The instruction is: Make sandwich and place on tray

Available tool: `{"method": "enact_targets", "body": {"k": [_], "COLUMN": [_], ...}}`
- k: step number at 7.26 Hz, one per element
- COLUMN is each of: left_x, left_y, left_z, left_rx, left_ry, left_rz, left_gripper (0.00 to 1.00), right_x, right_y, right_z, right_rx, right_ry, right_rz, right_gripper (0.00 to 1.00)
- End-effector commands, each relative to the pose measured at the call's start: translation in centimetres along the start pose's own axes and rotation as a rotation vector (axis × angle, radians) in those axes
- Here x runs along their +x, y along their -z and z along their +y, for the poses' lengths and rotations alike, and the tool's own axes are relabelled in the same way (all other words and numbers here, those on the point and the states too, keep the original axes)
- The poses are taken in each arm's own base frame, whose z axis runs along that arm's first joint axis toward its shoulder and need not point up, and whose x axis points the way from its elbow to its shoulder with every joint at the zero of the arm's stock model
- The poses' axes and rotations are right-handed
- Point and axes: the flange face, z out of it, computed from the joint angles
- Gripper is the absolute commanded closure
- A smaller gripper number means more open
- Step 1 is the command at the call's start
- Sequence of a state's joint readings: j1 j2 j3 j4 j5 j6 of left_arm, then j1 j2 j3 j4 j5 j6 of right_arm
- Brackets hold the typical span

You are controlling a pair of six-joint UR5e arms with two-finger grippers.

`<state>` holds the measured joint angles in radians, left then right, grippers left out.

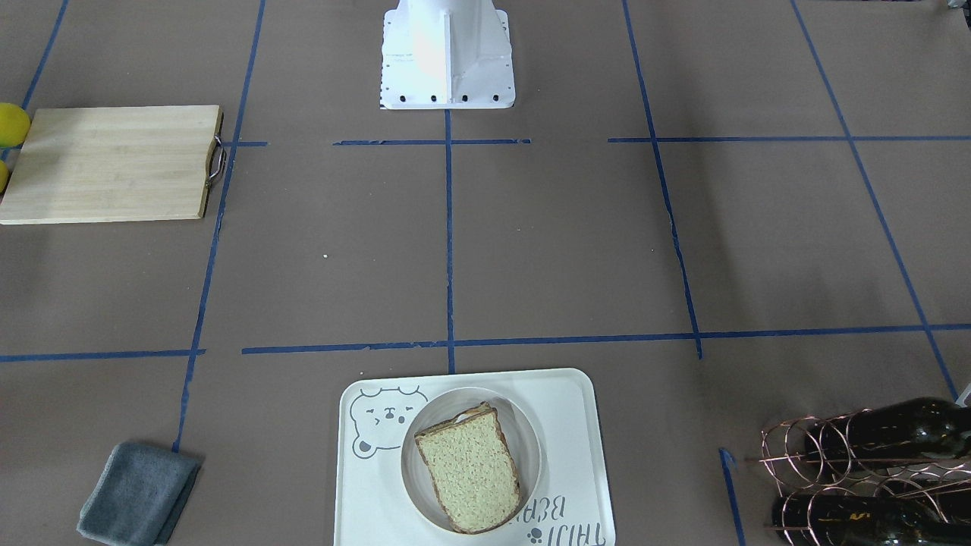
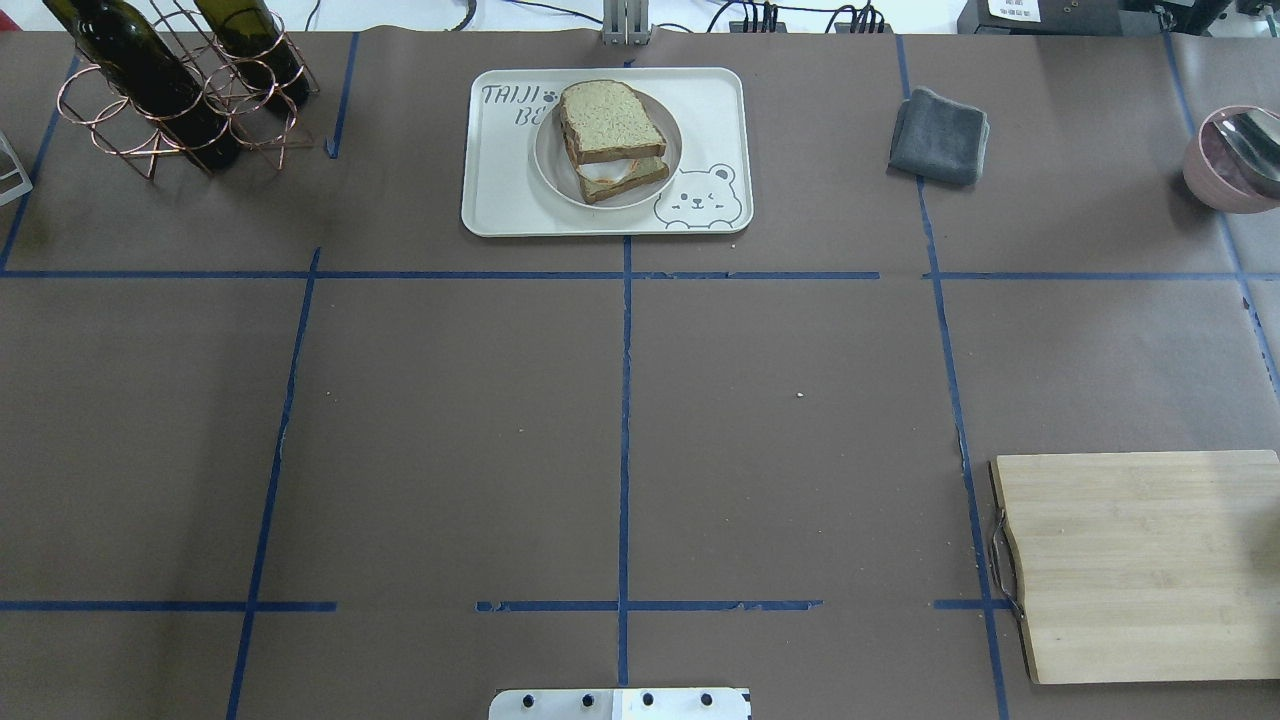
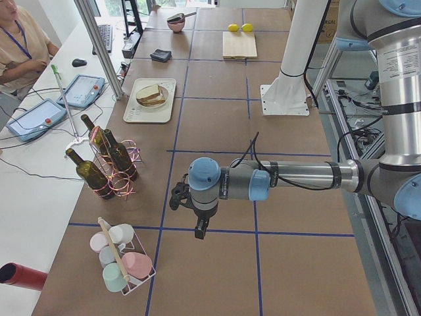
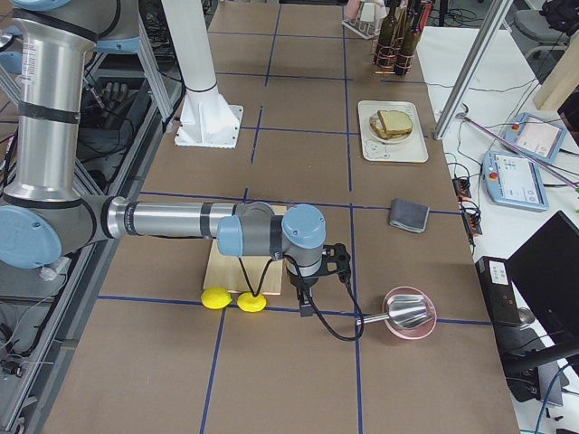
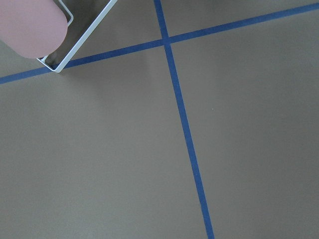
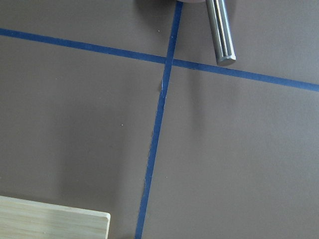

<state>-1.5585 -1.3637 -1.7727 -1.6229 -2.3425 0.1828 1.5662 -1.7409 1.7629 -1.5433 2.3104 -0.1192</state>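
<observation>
The sandwich (image 1: 470,474) is stacked: two speckled tan bread slices with the white egg (image 2: 608,170) showing between them. It sits on a small round white plate (image 2: 548,165) on the cream bear tray (image 2: 500,190) at the table's far middle. It also shows in the side views (image 3: 151,95) (image 4: 392,124). My left gripper (image 3: 200,229) hangs over bare table near the cup rack, far from the tray. My right gripper (image 4: 304,307) hangs between the lemons and the pink bowl. I cannot tell whether either is open or shut.
A wooden cutting board (image 2: 1140,565) lies at my right, with two lemons (image 4: 231,300) beside it. A pink bowl (image 2: 1225,160) holds a spoon. A grey cloth (image 2: 940,135) lies right of the tray. A wire bottle rack (image 2: 170,90) stands far left. A cup rack (image 3: 122,260) stands to its left.
</observation>
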Motion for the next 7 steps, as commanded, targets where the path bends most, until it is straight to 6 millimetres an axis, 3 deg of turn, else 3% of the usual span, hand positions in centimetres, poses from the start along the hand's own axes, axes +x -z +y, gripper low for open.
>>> {"method": "enact_targets", "body": {"k": [1,7], "left_x": [-0.03,0.26], "left_y": [-0.03,0.29], "left_z": [0.01,-0.12], "left_rx": [-0.001,0.006], "left_ry": [0.001,-0.007], "left_rz": [0.000,-0.001], "left_gripper": [0.00,0.00], "right_x": [0.03,0.02], "right_y": [-0.03,-0.07], "right_z": [-0.05,0.39], "right_rx": [0.000,0.001], "right_ry": [-0.004,0.007], "right_rz": [0.000,0.000], "right_gripper": [0.00,0.00]}}
